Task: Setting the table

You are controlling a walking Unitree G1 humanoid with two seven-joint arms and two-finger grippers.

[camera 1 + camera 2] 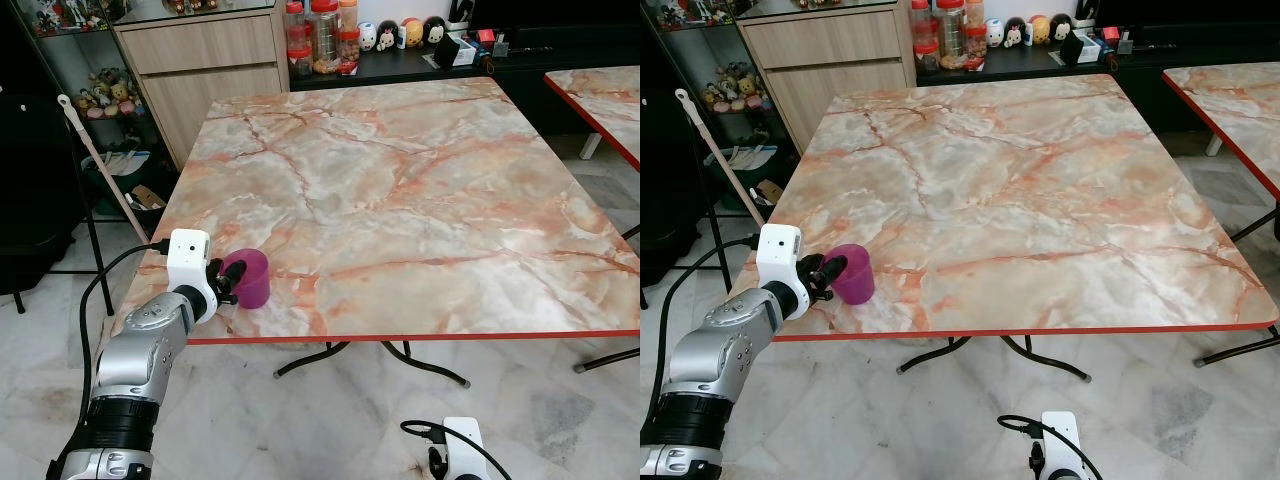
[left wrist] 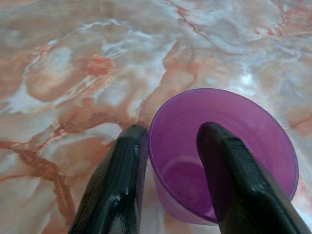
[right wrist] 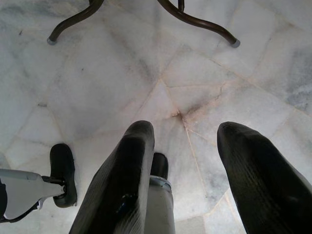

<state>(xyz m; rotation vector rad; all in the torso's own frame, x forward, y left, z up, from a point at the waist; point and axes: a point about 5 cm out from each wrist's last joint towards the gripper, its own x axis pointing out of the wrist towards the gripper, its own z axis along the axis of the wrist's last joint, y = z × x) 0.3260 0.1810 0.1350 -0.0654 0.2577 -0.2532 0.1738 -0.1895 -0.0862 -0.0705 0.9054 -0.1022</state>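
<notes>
A purple plastic cup (image 1: 248, 277) stands upright on the marble table (image 1: 400, 170), close to its near left corner and its red front edge. My left gripper (image 1: 231, 274) reaches the cup from the left. In the left wrist view one of the black fingers (image 2: 122, 180) lies outside against the cup (image 2: 190, 117) wall and the other is inside, apart from the wall, so the left gripper (image 2: 170, 134) is open astride the rim. My right gripper (image 3: 187, 134) hangs open over the floor tiles, low beside the table.
A wooden cabinet (image 1: 205, 60) and a dark counter with jars (image 1: 320, 35) stand behind the table. A long pale stick (image 1: 100, 165) leans at the left by a black shelf. A second marble table (image 1: 605, 95) is at the right. Curved black table legs (image 1: 400, 355) show underneath.
</notes>
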